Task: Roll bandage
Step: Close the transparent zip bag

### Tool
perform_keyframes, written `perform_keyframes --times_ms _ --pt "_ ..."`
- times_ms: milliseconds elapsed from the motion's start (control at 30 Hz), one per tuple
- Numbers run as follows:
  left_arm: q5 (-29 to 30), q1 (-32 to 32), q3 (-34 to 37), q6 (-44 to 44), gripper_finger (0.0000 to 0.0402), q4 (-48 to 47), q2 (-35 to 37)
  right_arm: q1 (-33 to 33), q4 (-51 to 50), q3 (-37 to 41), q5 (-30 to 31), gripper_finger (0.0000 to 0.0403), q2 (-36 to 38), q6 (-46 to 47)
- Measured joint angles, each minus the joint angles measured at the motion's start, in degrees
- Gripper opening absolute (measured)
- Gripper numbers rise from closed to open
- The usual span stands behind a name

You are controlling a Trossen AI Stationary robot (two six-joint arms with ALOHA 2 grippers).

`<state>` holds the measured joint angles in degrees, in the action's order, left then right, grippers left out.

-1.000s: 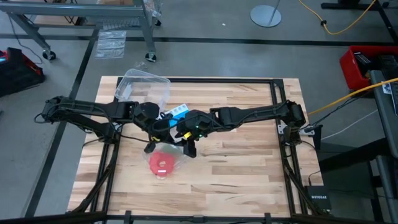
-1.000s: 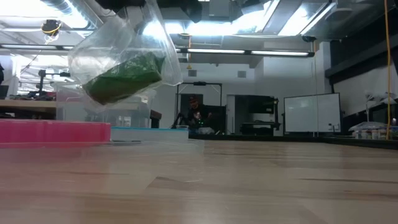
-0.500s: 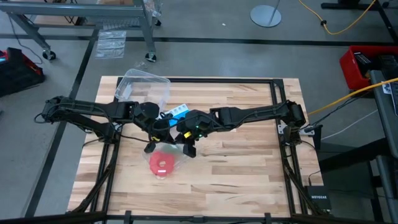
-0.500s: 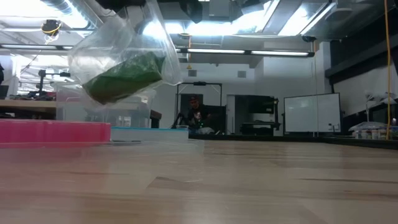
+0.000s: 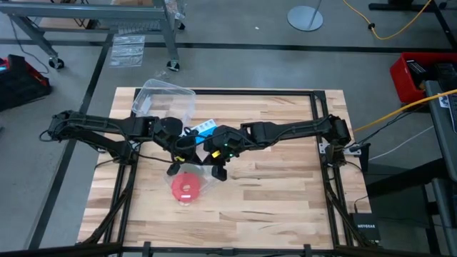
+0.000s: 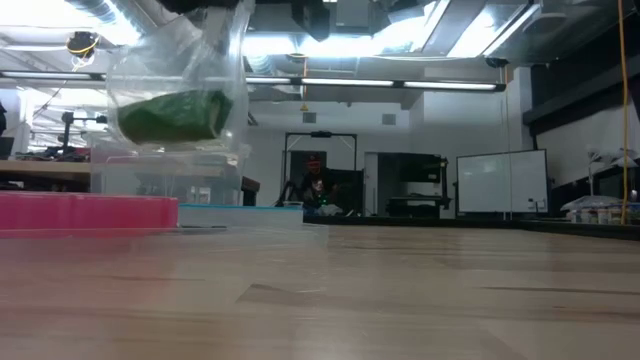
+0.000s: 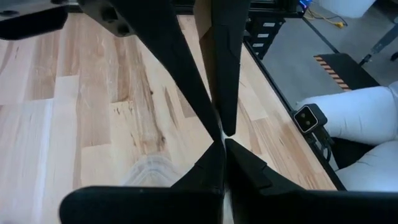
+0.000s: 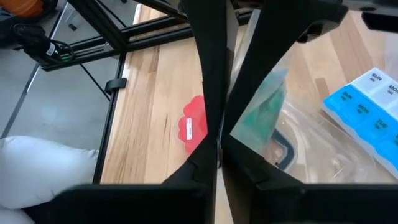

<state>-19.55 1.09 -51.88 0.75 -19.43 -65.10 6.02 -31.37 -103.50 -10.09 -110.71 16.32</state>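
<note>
Bandage [image 6: 168, 116] sits bundled inside a clear bag [image 6: 180, 70] hung above the table, both grippers [image 5: 212, 170] clenched on the plastic, likely to open it.

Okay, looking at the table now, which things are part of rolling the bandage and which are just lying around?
Part of the job:
- bandage, green, inside the clear plastic bag
- left gripper and right gripper, both shut, mid-table

Lying about:
- red disc
- blue-and-white pill box
- clear tub
</note>
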Motion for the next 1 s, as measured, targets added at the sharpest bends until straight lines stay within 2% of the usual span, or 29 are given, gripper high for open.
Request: perform_keyframes --times_ms 200,567,733,1000 --pt "0.06 0.01 0.00 -0.72 0.0000 0.05 0.00 0.00 -0.16 0.00 0.03 0.0007 -0.02 0.04" --pt "0.43 0.01 0.00 0.43 0.0011 0.15 0.00 0.00 -0.42 0.00 0.52 0.0003 -0.13 0.09" --pt "0.37 0.03 0.00 3.50 0.0047 0.16 0.02 0.00 0.11 0.03 0.60 0.0002 -0.13 0.09" --pt "0.72 0.03 0.00 3.09 0.0121 2.28 -0.50 0.00 1.94 0.11 3.39 0.0001 -0.16 -0.13"
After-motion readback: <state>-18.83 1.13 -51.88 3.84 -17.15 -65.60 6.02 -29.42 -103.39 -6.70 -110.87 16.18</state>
